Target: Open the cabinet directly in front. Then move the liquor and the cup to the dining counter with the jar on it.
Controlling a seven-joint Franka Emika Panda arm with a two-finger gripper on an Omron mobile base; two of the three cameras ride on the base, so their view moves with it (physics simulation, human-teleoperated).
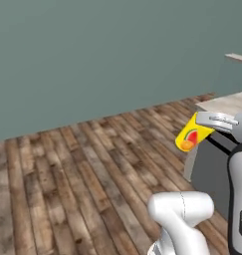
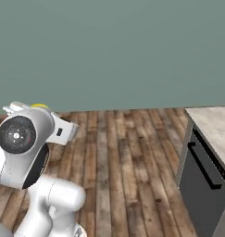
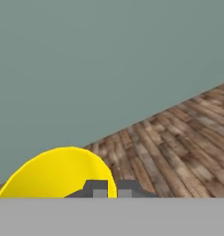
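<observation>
Cup (image 1: 190, 134) is held tilted at the rim by the end effector (image 1: 202, 119), mid-right of frame; thin pinch, slip onto wood floor (image 1: 82, 169) is risked w/ fast swing.

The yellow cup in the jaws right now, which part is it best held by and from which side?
By its rim wall, as now: the cup hangs tilted above the wood floor, and the gripper is shut on its thin edge, one finger inside, one outside. The open mouth in the hand view allows this pinch from the rim side; the rounded body looks too wide.
</observation>
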